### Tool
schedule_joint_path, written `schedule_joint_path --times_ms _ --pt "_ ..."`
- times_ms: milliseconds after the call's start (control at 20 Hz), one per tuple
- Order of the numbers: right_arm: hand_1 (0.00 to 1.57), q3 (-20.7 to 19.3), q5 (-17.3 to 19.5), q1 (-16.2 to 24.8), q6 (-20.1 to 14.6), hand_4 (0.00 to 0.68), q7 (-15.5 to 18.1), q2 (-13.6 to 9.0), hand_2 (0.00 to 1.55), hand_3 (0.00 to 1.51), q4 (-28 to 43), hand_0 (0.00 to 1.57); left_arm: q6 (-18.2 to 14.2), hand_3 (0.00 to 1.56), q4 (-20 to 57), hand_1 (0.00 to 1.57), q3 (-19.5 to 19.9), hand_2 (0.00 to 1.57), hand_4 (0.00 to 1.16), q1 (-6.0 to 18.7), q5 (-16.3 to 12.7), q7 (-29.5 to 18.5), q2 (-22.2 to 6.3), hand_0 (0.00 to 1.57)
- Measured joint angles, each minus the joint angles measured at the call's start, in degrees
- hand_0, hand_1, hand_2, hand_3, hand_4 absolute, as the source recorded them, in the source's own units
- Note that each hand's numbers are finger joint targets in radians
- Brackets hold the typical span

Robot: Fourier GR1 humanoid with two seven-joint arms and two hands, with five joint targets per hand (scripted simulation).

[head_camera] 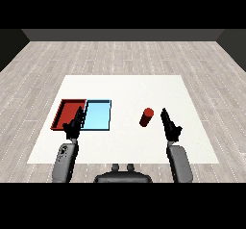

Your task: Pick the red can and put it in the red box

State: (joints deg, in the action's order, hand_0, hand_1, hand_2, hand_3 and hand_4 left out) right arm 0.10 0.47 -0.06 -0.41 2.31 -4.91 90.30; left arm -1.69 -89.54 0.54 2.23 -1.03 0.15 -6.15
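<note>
A red can (146, 117) stands upright on the white table, right of the middle. My right hand (170, 125) is just to its right, a small gap apart, fingers straight and pointing away from me, holding nothing. The red tray (64, 108) lies at the left of the table, with the light blue tray (98, 117) touching its right side. My left hand (75, 124) hovers over the near edge where the two trays meet, fingers straight and holding nothing.
The white table (125, 88) stretches well beyond the trays and the can. Grey wood-plank floor surrounds it. Both grey forearms come in from the lower corners.
</note>
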Motion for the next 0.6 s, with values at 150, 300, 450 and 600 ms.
schedule_joint_path --times_ms 150,300,450,600 --pt "0.00 -3.5 -2.9 0.2 3.0 0.000 0.4 -2.6 0.00 0.00 -0.8 0.00 0.6 0.00 -0.1 0.00 -0.1 0.00 0.00 -0.3 0.2 -0.3 0.2 0.00" --pt "0.00 -9.0 -7.9 0.5 8.5 0.000 1.2 -7.7 0.00 0.00 -2.6 0.00 1.1 0.00 0.0 0.00 -0.7 0.00 0.00 -0.5 0.5 -0.6 0.4 0.00" --pt "0.00 -11.5 -11.6 0.0 12.7 0.000 7.5 -9.0 0.00 0.00 -1.5 0.00 1.6 0.00 -3.5 0.00 0.0 0.00 0.00 0.9 -1.3 -8.1 1.7 0.00" --pt "0.00 -14.4 -15.2 0.7 17.4 0.000 12.3 -11.1 0.00 0.00 -2.3 0.00 2.4 0.00 -5.2 0.00 -0.4 0.00 0.00 -1.2 -1.5 -15.3 2.8 0.00"
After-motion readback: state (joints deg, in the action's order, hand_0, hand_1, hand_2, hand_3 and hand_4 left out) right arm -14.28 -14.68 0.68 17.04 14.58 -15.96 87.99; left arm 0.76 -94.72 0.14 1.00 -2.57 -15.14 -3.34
